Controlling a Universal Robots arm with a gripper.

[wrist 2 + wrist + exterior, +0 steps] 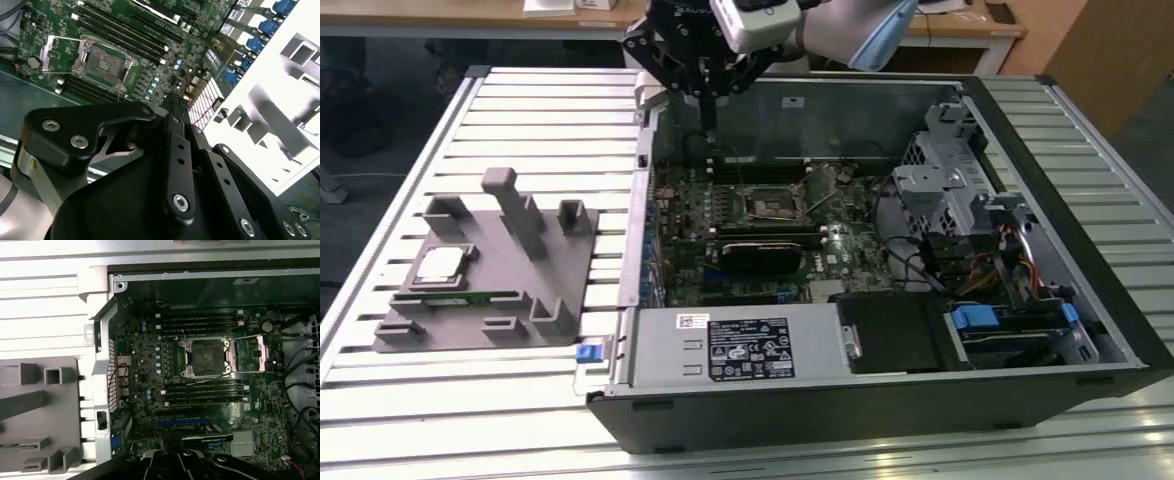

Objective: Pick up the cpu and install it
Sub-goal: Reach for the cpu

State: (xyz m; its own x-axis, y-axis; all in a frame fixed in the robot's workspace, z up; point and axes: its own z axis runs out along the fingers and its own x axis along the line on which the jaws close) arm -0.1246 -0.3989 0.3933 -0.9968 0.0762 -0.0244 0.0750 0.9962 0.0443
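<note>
Silver-grey metal marks the cpu, which lies flat in a shallow recess of the grey fixture, near that fixture's edge at the exterior view's left. A thin green memory stick lies just beside it. The fixture rests on the slatted table, beside the open computer case. The gripper hangs above the case's far wall, well apart from the cpu; its 2 fingers are pressed together and pinch nothing. In the first wrist view the motherboard's socket lies empty, its load plate swung open to 1 side. Judgement: the cpu is not yet picked up, and the step in hand is the reach across to the fixture. Done well, that reach would keep the fingers above the case wall and above the fixture's upright posts, which stand just beside the recess. The fingers would need to spread wider than the chip before descending. They should then close on 2 opposite pale edges rather than on the metal top, with the chip held level so that it lifts straight out of the recess. A skewed or shallow grip is the likely fault, since a tilted chip would not seat squarely in the socket.
</note>
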